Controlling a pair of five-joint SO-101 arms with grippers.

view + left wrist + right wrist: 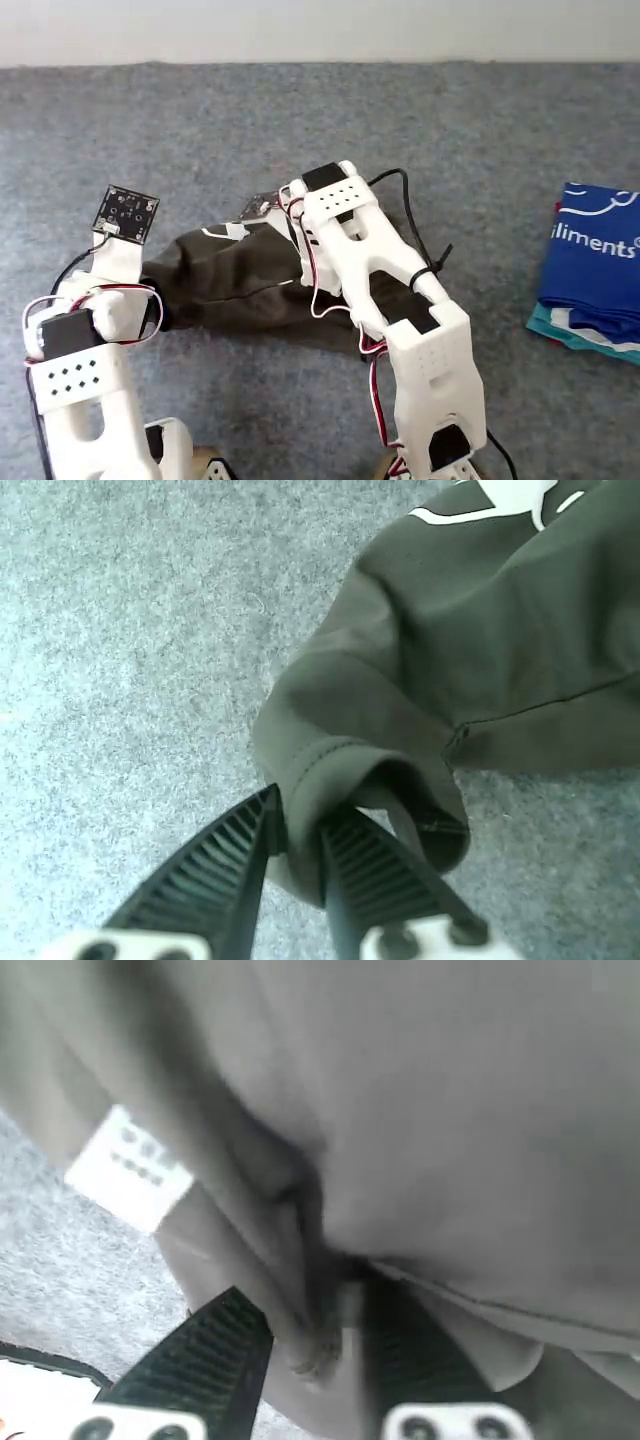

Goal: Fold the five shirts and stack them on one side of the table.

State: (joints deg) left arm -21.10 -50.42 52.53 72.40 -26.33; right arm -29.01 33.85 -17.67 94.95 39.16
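Olive shirt [480,650] is pinched by the left gripper [298,815] and right gripper [305,1310], both nearly closed.

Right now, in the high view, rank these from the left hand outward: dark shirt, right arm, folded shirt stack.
1. dark shirt: pinched in the left hand, lying across the centre.
2. right arm: over the shirt's other end, centre.
3. folded shirt stack: far off at the right edge.
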